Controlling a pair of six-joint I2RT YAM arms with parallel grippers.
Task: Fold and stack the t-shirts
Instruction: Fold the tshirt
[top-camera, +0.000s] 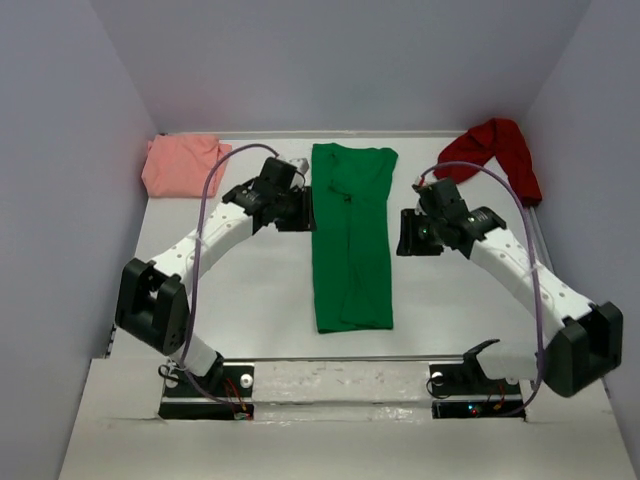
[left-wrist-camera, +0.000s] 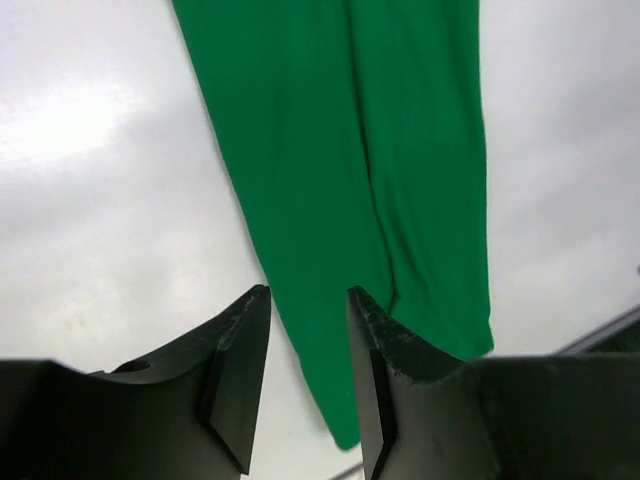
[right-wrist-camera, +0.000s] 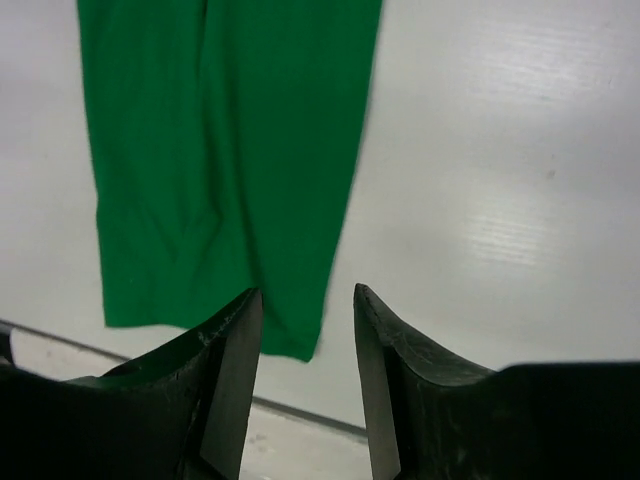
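Top view's evenly lit for me, soft light from above: the white table (top-camera: 250, 300) is bright without blowing out, and the arms throw only faint shadows. On the left wrist view I'm seeing a pale glare patch on the table at upper left, and the green t-shirt (left-wrist-camera: 340, 150) looks a touch soft. The left gripper (left-wrist-camera: 308, 320) is nearly black in the foreground. Right wrist view: the shirt's right edge is smeared, the table is blurred too, and the right gripper (right-wrist-camera: 307, 320) is just as dark.

White table (top-camera: 250, 300), lying flat and stretching from the shiny near strip (top-camera: 340, 372) to the far wall (top-camera: 340, 60); pale left wall (top-camera: 60, 150) and right wall (top-camera: 610, 120) rising alongside.
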